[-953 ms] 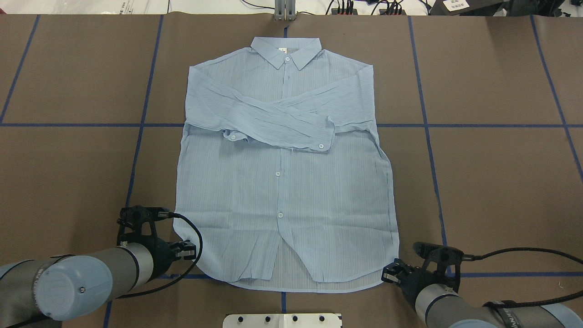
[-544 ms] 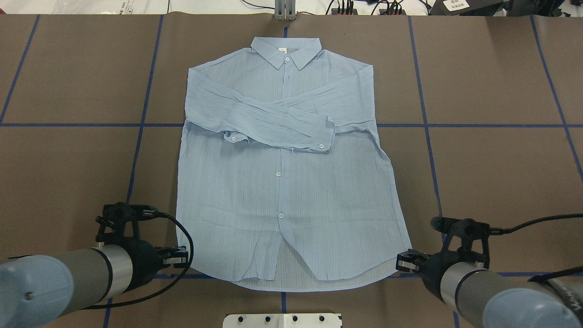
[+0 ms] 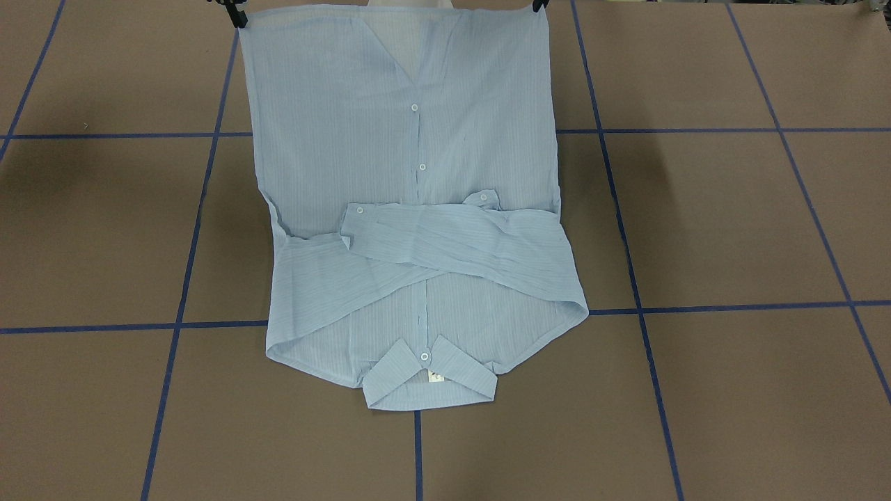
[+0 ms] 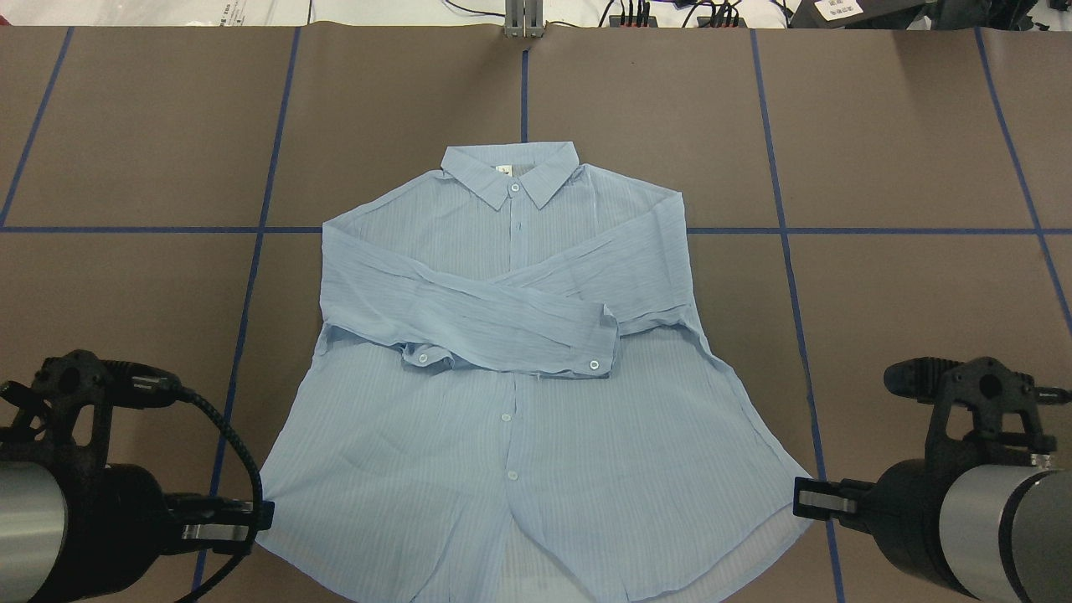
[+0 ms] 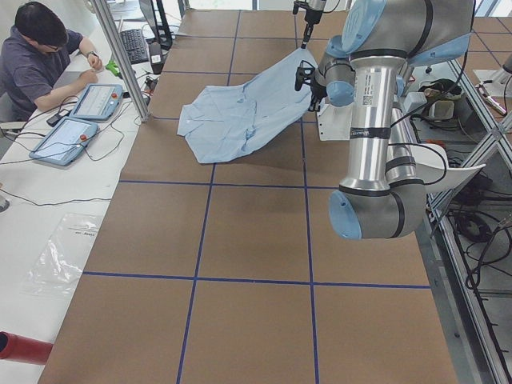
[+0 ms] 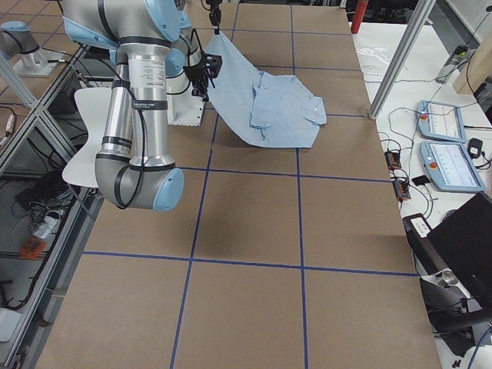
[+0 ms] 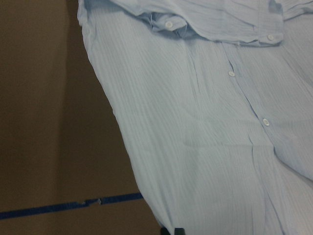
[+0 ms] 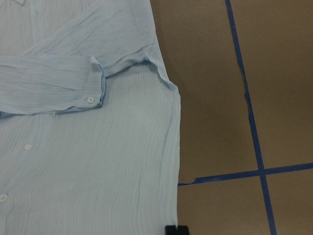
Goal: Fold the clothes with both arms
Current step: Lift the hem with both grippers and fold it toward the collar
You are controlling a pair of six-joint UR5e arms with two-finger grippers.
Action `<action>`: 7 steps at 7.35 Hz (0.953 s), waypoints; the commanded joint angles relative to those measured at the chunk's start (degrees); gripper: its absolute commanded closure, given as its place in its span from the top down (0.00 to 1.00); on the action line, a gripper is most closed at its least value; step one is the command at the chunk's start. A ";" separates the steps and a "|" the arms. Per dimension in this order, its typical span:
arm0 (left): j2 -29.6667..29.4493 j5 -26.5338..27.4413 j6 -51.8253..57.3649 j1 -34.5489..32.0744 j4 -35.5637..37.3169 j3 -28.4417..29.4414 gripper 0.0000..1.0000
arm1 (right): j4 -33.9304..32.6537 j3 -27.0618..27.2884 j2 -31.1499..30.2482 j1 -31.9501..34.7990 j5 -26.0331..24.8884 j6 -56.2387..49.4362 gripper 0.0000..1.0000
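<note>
One brown, paper-covered table, crossed by blue tape lines, spreads ahead of both grippers. On it, one shirt: light blue, thin enough to look half see-through, finely striped and lightly creased. Its hem is raised off the table between the grippers and stretched into a wide, flared edge. From there the cloth slopes down and away from them to the chest, which lies flat.

The left gripper is pinched closed on the hem corner at its own side. The right gripper is pinched closed on the opposite corner (from the front, only black fingertips show).

Beyond the grippers, both sleeves lie crossed over the chest, ending in buttoned cuffs. Farthest from them sits the pointed collar. Small white buttons run down the front.

This looks like an early stage of the bottom-to-top fold. The next move likely calls for both grippers to carry the hem forward together, level and evenly spread, then lay it near the collar.
</note>
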 commanded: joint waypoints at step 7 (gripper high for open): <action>-14.28 0.82 17.84 -23.18 -9.89 30.18 0.00 | 6.85 -29.08 20.63 25.59 1.15 -18.77 0.00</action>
